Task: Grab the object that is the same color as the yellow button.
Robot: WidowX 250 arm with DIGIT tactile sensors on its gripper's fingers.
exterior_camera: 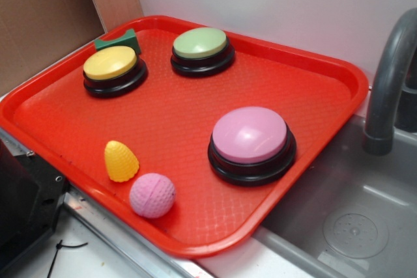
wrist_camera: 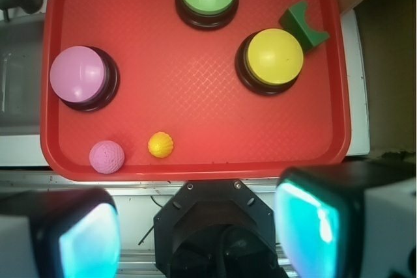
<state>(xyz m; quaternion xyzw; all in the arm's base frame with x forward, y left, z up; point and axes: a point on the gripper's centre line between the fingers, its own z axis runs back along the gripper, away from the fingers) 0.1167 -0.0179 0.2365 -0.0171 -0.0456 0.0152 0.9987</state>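
Although several coloured things shared the red tray [exterior_camera: 339,105], only one matched the yellow button [exterior_camera: 111,63]: the small yellow toy [exterior_camera: 121,161], egg- or cone-shaped, which was seen standing upright on its broad end near the tray's front edge. It was set just beside the pink ball [exterior_camera: 152,194], apparently not quite touching it, and well apart from the pink button [exterior_camera: 251,136], the green button [exterior_camera: 201,43] and the green block [exterior_camera: 120,40] at the far corner.

The toy was judged to be light, hollow-looking plastic, stiff rather than soft. Its surface was covered in fine bumps, which should have offered some grip, yet the taper toward the tip suggested that pads closed high up could squeeze it out downward. A hold low on the body, across its widest part, was therefore thought best, with the pads placed so that the pink ball was not caught or nudged. Being so light, it was expected to tip or skate on the textured tray if struck by one pad first.

In the wrist view the hand [wrist_camera: 195,239] was seen spread wide, its two pads [wrist_camera: 88,242] blurred at the lower corners, with nothing between them. It was held high above the tray's near rim, the toy lying ahead of it and slightly toward the ball's side.
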